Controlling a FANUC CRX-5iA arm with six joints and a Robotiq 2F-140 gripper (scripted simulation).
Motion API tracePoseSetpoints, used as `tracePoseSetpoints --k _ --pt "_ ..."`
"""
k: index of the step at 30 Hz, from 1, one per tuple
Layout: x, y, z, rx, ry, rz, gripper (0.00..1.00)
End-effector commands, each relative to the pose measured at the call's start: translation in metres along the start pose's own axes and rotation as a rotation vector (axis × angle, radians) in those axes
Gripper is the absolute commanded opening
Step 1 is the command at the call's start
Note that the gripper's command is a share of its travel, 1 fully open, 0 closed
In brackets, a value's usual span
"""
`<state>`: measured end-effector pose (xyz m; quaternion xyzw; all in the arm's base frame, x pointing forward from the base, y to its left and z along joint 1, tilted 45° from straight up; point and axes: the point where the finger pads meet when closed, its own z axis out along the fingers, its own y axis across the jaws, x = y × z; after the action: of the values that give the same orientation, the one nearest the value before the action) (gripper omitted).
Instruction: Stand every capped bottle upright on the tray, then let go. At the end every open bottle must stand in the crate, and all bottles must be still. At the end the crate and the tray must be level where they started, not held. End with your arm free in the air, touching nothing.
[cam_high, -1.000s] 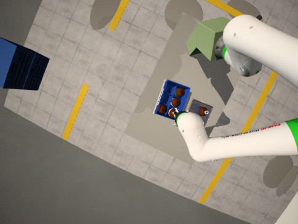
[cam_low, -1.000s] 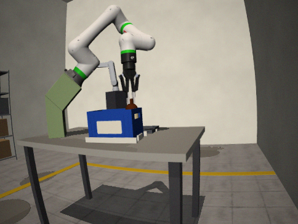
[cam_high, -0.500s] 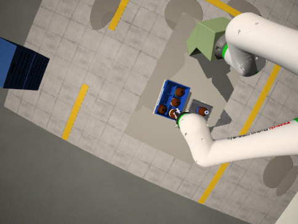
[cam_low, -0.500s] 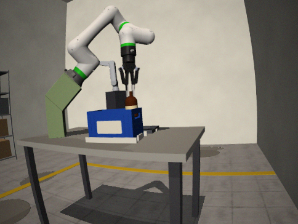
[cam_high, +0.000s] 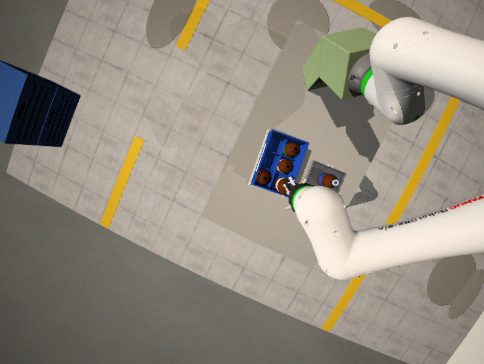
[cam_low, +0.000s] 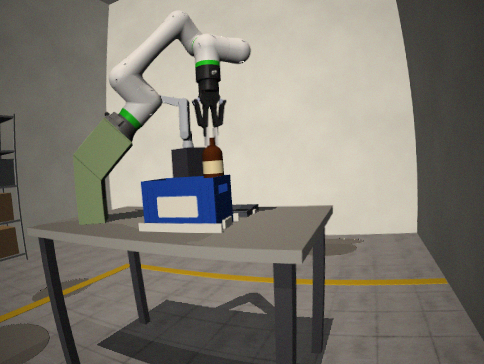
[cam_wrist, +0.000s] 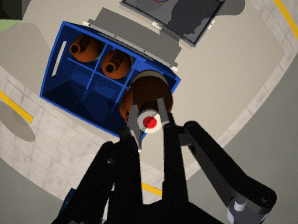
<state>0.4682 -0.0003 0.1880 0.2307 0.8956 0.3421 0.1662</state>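
Note:
My gripper (cam_low: 214, 131) (cam_wrist: 149, 110) is shut on the neck of a brown bottle with a red cap (cam_low: 212, 161) (cam_wrist: 149, 94) (cam_high: 283, 185). It holds the bottle upright, partly raised out of the corner cell of the blue crate (cam_high: 272, 138) (cam_low: 180, 205) (cam_wrist: 67, 96) nearest the tray. Open brown bottles (cam_high: 292, 149) (cam_high: 285, 165) (cam_high: 263, 176) (cam_wrist: 85, 48) (cam_wrist: 115, 63) stand in other cells. A brown bottle with a blue cap (cam_high: 328, 180) stands upright on the grey tray (cam_high: 316, 169) (cam_wrist: 196, 23) beside the crate.
The crate rests on a pale flat base (cam_low: 180, 227) on the grey table (cam_low: 280, 235). The arm's green pedestal (cam_high: 335, 60) (cam_low: 97, 170) stands at the table's far end. A dark box (cam_low: 186, 161) shows behind the crate.

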Motion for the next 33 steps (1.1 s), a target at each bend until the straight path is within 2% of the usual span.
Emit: tracePoseSetpoints --k 1,10,33 --pt "0.000 0.000 -0.005 0.000 0.000 0.000 0.00" --pt "0.000 0.000 -0.022 0.000 -0.001 0.000 0.00" --pt "0.037 0.019 -0.023 -0.001 0.000 0.001 0.00"
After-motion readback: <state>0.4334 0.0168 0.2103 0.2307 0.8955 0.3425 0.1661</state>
